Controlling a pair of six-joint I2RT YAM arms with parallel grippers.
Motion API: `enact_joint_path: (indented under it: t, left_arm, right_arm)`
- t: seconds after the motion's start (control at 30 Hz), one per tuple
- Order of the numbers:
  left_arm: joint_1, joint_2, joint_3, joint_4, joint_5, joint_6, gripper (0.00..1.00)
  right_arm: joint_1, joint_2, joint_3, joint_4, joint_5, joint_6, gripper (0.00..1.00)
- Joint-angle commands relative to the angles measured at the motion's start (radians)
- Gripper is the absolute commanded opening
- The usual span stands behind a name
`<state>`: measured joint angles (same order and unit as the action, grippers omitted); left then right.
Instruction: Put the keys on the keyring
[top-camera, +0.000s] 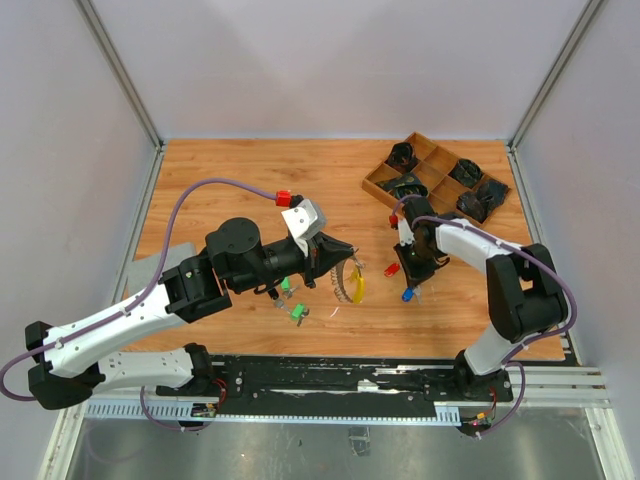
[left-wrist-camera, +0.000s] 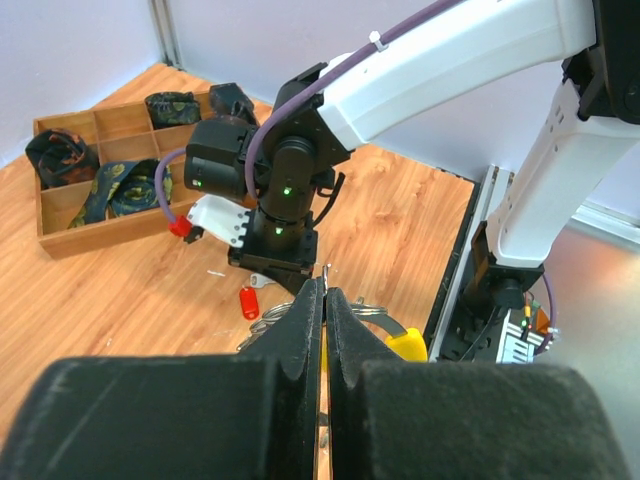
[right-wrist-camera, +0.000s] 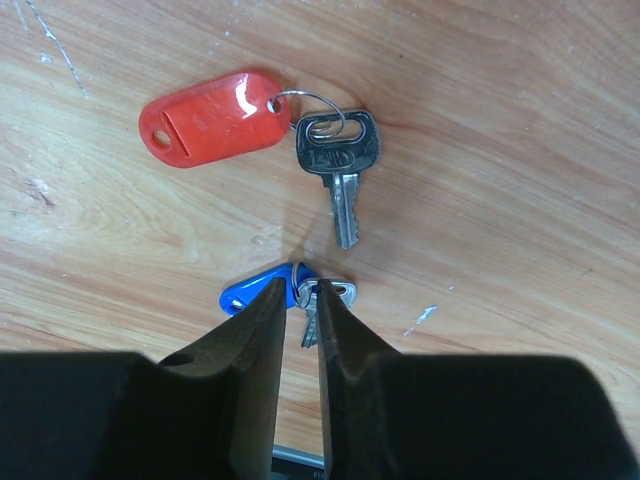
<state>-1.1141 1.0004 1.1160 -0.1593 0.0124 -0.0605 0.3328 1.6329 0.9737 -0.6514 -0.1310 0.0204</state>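
Note:
My left gripper is shut on the keyring, a silvery wire coil with a yellow curved piece, and holds it well above the table. In the left wrist view the jaws pinch the wire, with the coil and the yellow piece showing on either side. My right gripper points down at the table, its jaws nearly closed around the small ring and head of the blue-tagged key. The red-tagged key lies just beyond it. Two green-tagged keys lie under the left arm.
A wooden compartment tray holding dark folded items stands at the back right and also shows in the left wrist view. The black rail runs along the table's near edge. The right arm bends over the right side.

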Motion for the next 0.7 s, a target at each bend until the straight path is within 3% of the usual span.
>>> enact_joint_path:
  t: [0.0,0.33,0.67]
  left_arm:
    - [0.004,-0.016,0.019,0.05,0.006,-0.006,0.0]
    - [0.004,-0.006,0.019,0.053,0.021,-0.006,0.01]
    - [0.004,-0.013,0.021,0.048,0.025,-0.009,0.0]
  right_arm:
    - [-0.015,-0.032,0.031,-0.022,-0.003,-0.01,0.2]
    - [-0.015,-0.021,0.032,-0.019,-0.007,-0.01,0.11]
    - [-0.015,-0.001,0.032,-0.017,-0.001,-0.011,0.18]
